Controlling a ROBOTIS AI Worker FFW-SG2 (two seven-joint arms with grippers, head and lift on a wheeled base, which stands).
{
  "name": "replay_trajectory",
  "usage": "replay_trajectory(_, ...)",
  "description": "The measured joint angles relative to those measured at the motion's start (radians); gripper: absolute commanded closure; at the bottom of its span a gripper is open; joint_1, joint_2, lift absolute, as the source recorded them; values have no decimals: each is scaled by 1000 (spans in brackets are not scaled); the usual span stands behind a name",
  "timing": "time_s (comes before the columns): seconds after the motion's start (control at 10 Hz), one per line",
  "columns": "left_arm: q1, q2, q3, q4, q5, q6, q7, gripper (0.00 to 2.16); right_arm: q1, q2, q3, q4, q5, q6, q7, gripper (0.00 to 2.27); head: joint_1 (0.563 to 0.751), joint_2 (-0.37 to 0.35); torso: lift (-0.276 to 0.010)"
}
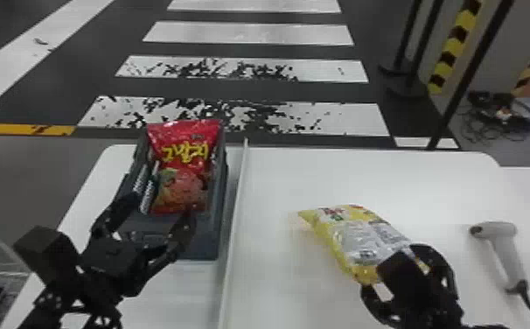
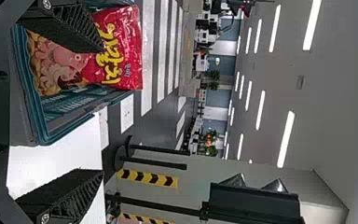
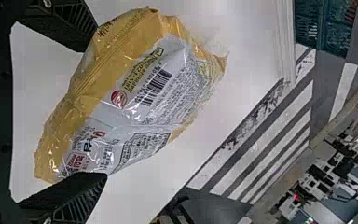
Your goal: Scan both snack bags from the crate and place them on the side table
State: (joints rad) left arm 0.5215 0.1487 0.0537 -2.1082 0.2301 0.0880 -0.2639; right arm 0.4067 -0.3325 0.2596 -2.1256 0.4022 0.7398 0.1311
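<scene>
The yellow snack bag (image 1: 364, 236) lies on the table (image 1: 277, 183), its near end between the right gripper's (image 1: 397, 267) wide-spread fingers; any grip, I can't tell. Tabletop stretches left to a raised ledge (image 1: 235, 210), right to the scanner (image 1: 502, 249). Farther left, the red snack bag (image 1: 183, 153) leans in the crate (image 1: 219, 218), the left gripper (image 1: 160, 209) open, holding nothing, at its near end.

large yellow lettering (image 1: 185, 152) on the front of the red snack bag (image 1: 183, 170), in the crate (image 1: 219, 197) near the table's (image 1: 268, 175) far left corner; barcode (image 3: 154, 87), round red mark (image 3: 119, 98) and small print (image 3: 182, 102) on the yellow snack bag (image 3: 116, 112), inward of the table's far edge.
</scene>
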Motion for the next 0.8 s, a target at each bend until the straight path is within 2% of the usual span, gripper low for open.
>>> replay_trajectory(0.2,0,-5,0,1,0,0,-2,76,-66,34,-141,48,-148,7,84,49,695,-47,-95)
replay_trajectory(0.4,5,-9,1,2,0,0,-3,76,-104,62,-251,66,-229,82,220,53,695,-86,-95)
replay_trajectory(0.6,8,-12,1,-1,-3,0,-3,76,-109,89,-327,62,-276,165,389,53,695,-84,-95)
replay_trajectory(0.7,8,-12,1,-4,-4,2,-4,76,-109,104,-360,50,-307,214,439,53,695,-81,-95)
replay_trajectory(0.8,8,-13,0,-5,-4,3,-3,76,-110,109,-396,35,-369,256,449,53,695,-81,-95)
